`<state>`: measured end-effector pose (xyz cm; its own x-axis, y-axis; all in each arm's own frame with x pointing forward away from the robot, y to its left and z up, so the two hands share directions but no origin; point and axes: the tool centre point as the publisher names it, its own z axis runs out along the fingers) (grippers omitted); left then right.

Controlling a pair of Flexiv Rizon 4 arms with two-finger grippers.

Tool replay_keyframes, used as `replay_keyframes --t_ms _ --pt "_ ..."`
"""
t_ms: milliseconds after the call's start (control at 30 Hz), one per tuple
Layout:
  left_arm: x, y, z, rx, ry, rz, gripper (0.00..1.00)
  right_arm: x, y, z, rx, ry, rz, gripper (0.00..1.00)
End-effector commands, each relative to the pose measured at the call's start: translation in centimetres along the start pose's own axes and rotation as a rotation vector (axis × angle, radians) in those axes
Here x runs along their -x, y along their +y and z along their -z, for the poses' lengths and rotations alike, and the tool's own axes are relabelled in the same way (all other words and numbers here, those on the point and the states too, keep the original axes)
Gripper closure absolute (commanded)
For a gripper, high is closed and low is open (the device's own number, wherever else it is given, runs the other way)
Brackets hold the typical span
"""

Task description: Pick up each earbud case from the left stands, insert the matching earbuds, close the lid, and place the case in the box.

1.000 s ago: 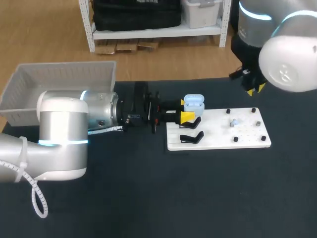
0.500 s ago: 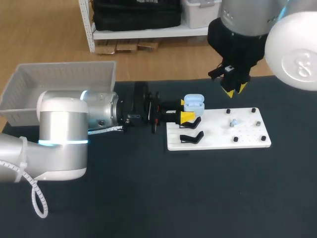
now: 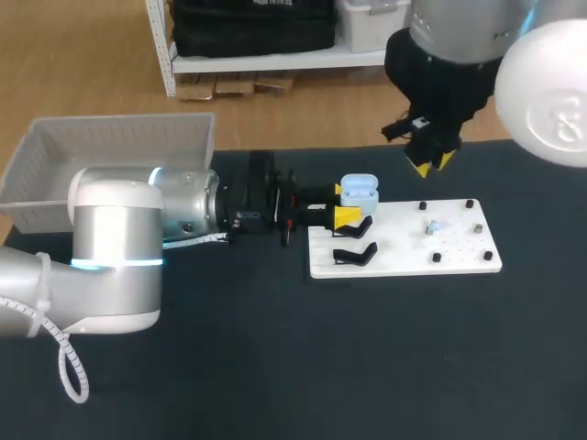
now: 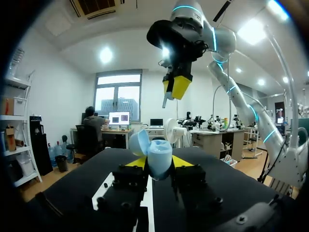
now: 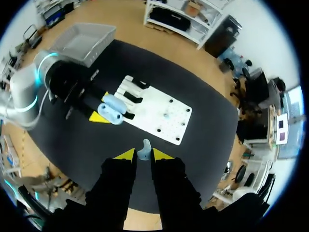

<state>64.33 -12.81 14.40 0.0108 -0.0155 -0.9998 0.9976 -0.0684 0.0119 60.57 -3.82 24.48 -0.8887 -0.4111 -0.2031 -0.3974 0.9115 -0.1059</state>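
My left gripper [image 3: 347,203] is shut on a light blue earbud case [image 3: 359,191] with its lid open, at the left end of the white board [image 3: 404,252]. In the left wrist view the case [image 4: 157,154] sits between the yellow tips, with my right gripper [image 4: 177,87] hanging high above and beyond it. My right gripper [image 3: 431,163] hovers over the table's back edge behind the board. In its own view it [image 5: 143,155] is shut on a small light blue earbud [image 5: 145,149], high above the case [image 5: 112,108]. Another earbud [image 3: 435,226] lies on the board.
Three black stands [image 3: 353,254] sit on the board's left part, and several black pegs [image 3: 477,227] stick up on its right part. A grey basket [image 3: 110,147] stands at the back left behind my left arm.
My right arm swung left from the table's right side to above the board's back edge, then nearly stopped. The left arm and case stayed still.
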Motion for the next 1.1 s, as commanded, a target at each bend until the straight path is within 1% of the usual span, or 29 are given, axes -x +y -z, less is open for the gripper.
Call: replay_keyframes --t_ms 33,100,167,233,400,467,900,967,1000,1100 --pt "-0.1 0.0 0.0 0.002 -0.004 -0.003 1.00 1.0 2.8 -0.1 -0.042 0.050 -0.206 1.00" --pt "-0.1 0.0 0.0 0.002 -0.004 -0.003 1.00 1.0 3.9 -0.1 -0.033 0.099 -0.309 1.00" --pt "-0.1 0.0 0.0 0.002 -0.004 -0.003 1.00 0.8 4.6 -0.3 -0.006 0.145 -0.400 1.00" --pt "-0.1 0.0 0.0 0.002 -0.004 -0.003 1.00 0.8 5.1 -0.5 -0.006 0.161 -0.442 1.00" --pt "-0.1 0.0 0.0 0.002 -0.004 -0.003 1.00 0.4 5.7 -1.0 0.038 0.185 -0.560 1.00" --pt "-0.1 0.0 0.0 0.002 -0.004 -0.003 1.00 0.0 5.8 -1.2 0.061 0.197 -0.580 1.00" --pt "-0.1 0.0 0.0 0.002 -0.004 -0.003 1.00 0.0 5.8 -1.2 0.061 0.197 -0.580 1.00" --pt "-0.1 0.0 0.0 0.002 -0.004 -0.003 1.00 0.8 6.2 -1.4 0.055 0.171 -0.631 1.00" --pt "-0.1 0.0 0.0 0.002 -0.004 -0.003 1.00 1.3 6.4 -1.4 0.066 0.151 -0.668 1.00" --pt "-0.1 0.0 0.0 0.002 -0.004 -0.003 1.00 2.4 6.9 -1.6 0.059 0.139 -0.740 1.00"
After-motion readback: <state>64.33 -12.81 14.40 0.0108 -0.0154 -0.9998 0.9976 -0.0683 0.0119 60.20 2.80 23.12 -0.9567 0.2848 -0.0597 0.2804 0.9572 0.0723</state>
